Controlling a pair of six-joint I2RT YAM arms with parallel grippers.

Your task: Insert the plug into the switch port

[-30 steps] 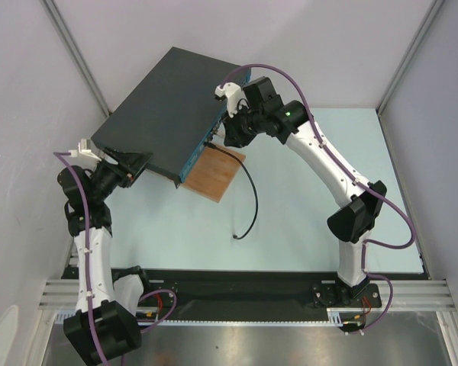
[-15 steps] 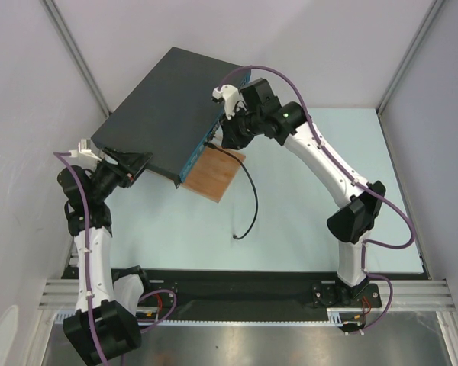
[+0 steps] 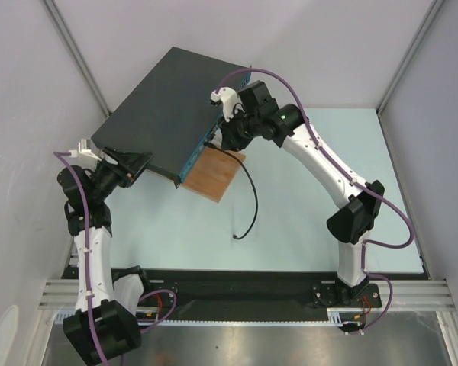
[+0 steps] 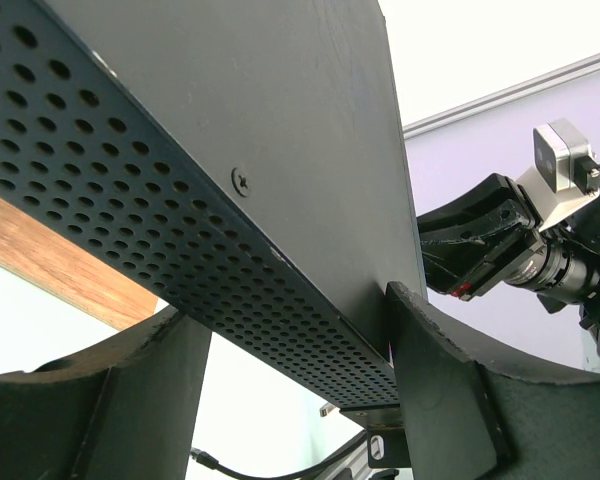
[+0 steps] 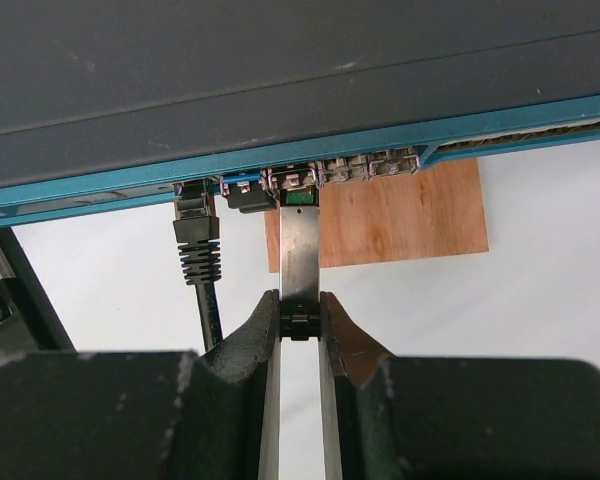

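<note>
At the switch (image 5: 280, 80) front, your right gripper (image 5: 300, 305) pinches the plug (image 5: 300, 240), keep it square, push straight

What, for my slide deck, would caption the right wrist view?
Right gripper pinches a slim metal plug, its tip at the switch's teal port row, beside a black cable.

The right gripper (image 5: 300, 315) has edged the plug (image 5: 300, 250) toward the switch (image 3: 168, 107)
</note>
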